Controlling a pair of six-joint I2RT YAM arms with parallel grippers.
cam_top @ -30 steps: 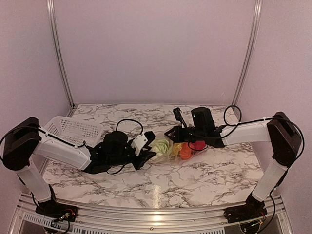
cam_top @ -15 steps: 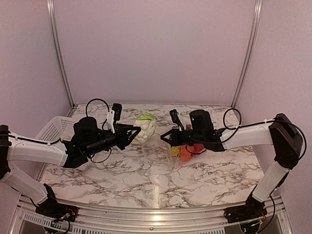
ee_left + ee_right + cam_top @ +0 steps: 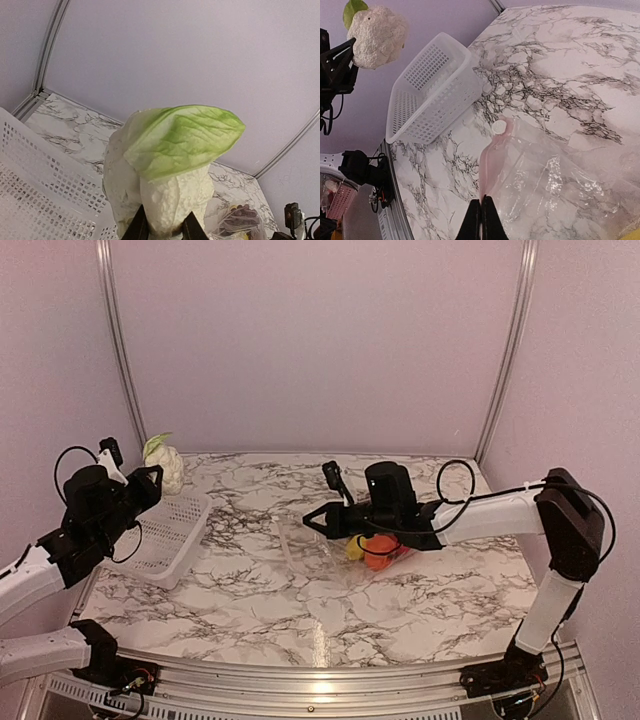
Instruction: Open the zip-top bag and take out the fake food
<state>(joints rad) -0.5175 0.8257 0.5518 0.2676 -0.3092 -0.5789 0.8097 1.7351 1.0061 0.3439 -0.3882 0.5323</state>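
**Cauliflower held high, bag pinched at its edge**

The left arm reaches out over the far left corner of the table, and its wrist tips upward. The left gripper (image 3: 152, 481) pinches the bottom of the cauliflower (image 3: 166, 466). The cauliflower is white with one green leaf on top. It hangs in the air above the far end of the white mesh basket (image 3: 165, 535). The basket is by the left edge of the table.

The right arm stretches low from the right edge toward the middle of the table. Its long part lies almost flat. The right gripper (image 3: 312, 521) has its two fingers pressed tight together on the edge of the zip-top bag (image 3: 318, 552), beside the pink zip strip (image 3: 492, 160). A small round white slider (image 3: 498, 127) sits at the end of that strip.

The clear bag lies in the middle of the table, with the pinched edge lifted a little. The rest of the fake food (image 3: 378, 550) is at the bag's right end, under the right wrist. A yellow piece, an orange piece and a red piece show there. The left wrist view also shows dark purple grapes (image 3: 240, 214) in the bag.
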